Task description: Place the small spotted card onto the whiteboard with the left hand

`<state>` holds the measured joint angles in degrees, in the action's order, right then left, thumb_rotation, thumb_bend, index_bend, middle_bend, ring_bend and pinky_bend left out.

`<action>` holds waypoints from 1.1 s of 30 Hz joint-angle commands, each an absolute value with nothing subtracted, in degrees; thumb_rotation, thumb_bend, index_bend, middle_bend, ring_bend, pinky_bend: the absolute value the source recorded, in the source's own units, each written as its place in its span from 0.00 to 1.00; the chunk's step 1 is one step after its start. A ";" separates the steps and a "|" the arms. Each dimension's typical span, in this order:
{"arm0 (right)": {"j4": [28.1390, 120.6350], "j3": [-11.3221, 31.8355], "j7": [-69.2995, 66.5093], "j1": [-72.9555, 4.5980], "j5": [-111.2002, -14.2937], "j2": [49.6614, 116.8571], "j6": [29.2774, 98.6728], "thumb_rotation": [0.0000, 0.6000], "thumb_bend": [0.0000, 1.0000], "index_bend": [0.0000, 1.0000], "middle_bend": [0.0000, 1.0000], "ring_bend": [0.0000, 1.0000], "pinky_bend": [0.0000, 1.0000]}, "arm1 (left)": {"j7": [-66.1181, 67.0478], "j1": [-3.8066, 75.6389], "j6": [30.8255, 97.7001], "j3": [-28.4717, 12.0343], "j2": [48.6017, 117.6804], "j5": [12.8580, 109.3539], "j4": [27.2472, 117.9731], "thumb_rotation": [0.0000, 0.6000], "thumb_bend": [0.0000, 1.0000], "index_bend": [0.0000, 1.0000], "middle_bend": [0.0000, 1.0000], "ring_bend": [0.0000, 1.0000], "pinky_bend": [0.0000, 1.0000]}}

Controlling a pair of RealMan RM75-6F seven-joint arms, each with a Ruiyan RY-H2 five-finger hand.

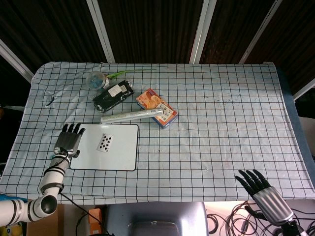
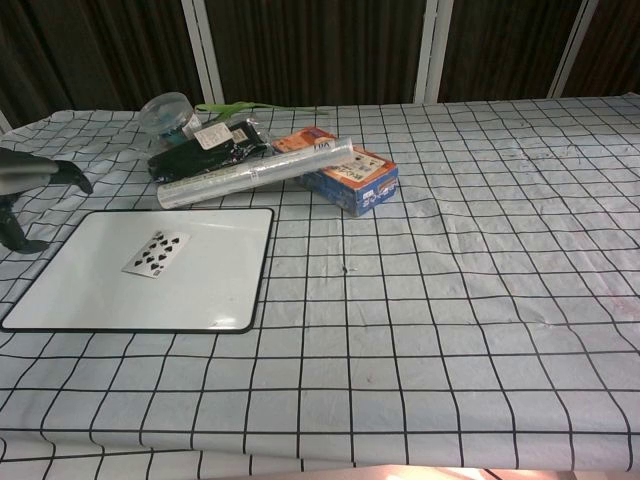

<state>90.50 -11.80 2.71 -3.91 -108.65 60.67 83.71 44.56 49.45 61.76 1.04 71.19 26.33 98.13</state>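
Note:
The small spotted card (image 1: 104,142) lies flat, face up, on the whiteboard (image 1: 120,157), toward its upper middle; the chest view shows the card (image 2: 157,253) on the whiteboard (image 2: 210,290) too. My left hand (image 1: 70,140) hovers at the board's left edge, fingers spread and holding nothing, apart from the card. In the chest view only part of the left hand (image 2: 30,190) shows at the far left. My right hand (image 1: 258,189) sits off the table's front right corner, fingers apart, empty.
Behind the board lie a silvery tube (image 1: 132,116), an orange and blue box (image 1: 156,108), a black packet (image 1: 113,95) and a clear cup (image 1: 95,79) with green stems. A small teal object (image 1: 53,157) lies left of the board.

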 commanded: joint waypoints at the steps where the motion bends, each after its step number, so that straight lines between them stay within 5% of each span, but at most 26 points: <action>1: 90.53 -11.86 2.81 -3.78 -108.82 60.73 83.92 1.00 0.17 0.00 0.00 0.00 0.00 | 41.63 46.40 60.40 3.08 67.73 25.83 98.79 1.00 0.33 0.20 0.00 0.00 0.00; 15: 90.58 -11.74 2.83 -3.94 -108.64 60.76 83.56 1.00 0.17 0.00 0.00 0.00 0.00 | 34.72 39.73 52.98 6.35 73.61 32.16 83.57 1.00 0.33 0.25 0.00 0.00 0.00; 33: 90.09 -11.72 1.91 -3.51 -108.70 60.48 84.65 1.00 0.17 0.00 0.00 0.00 0.00 | 34.18 37.60 51.87 4.91 76.59 35.17 78.34 1.00 0.33 0.35 0.00 0.00 0.01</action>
<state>90.09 -11.72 1.91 -3.51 -108.70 60.48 84.65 34.30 37.73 51.78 5.01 76.66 35.00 78.32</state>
